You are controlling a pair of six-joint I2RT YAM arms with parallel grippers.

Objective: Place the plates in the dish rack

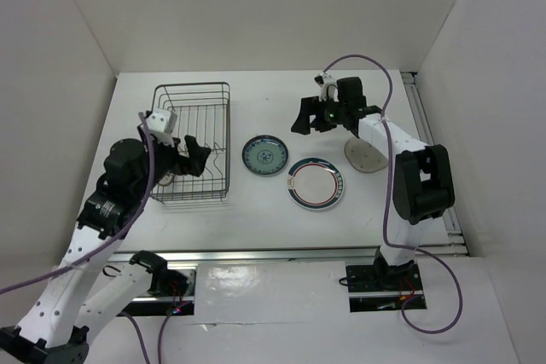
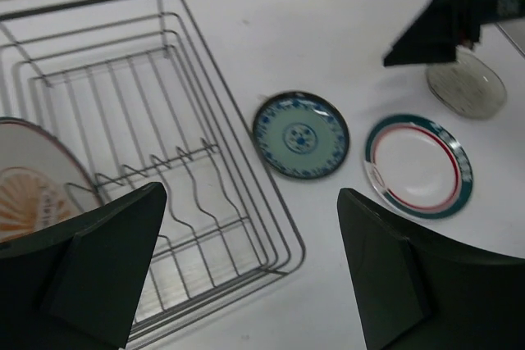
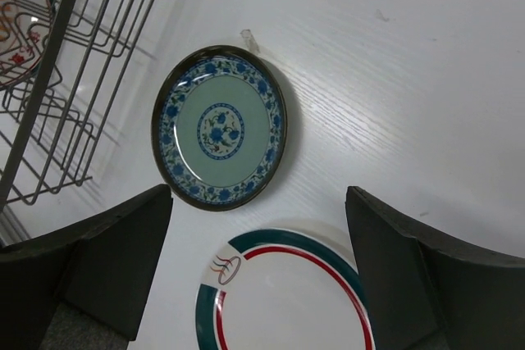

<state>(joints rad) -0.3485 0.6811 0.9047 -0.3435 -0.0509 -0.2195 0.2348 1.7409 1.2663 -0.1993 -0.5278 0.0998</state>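
left tool (image 2: 250, 194): nearest the lens in the left wrist view. Fingers spread wide with nothing between them, hovering over the 6 o'clock end of the dish rack (image 1: 192, 85).
right tool (image 3: 258, 194): fingers wide apart and empty. It sits above the bench (image 1: 256, 210), at about 2 o'clock of the teal plate (image 1: 264, 156).
dish rack: 9 o'clock side of the bench in the top view.
sunburst plate (image 2: 29, 194): in the rack at its 6 o'clock end, on edge. Mostly cropped, so I cannot tell the exact lean.
teal plate: flat on the bench, just beside the rack at its 3 o'clock, not touching it.
ringed plate (image 1: 316, 183): flat, at 4 o'clock of the teal plate, near it but apart.
beige plate (image 1: 365, 158): flat, at 2 o'clock of the ringed plate, partly hidden by the right arm (image 1: 375, 130).
progress: my read is one of four racked and three left on the bench.
step: probably the right tool going for the teal plate, which lies at 11 o'clock of its finger gap in the wrist view.
how: centre the gap over the rim, not the well. Descend with one finger outside the edge, pinch the rim, then tip the plate upright before travel.
placement: use the free tines (image 2: 176, 156) next to the sunburst plate and lower it straight down.
risk: the flat rim may skid on the bench. Move the left tool clear of the rack first.
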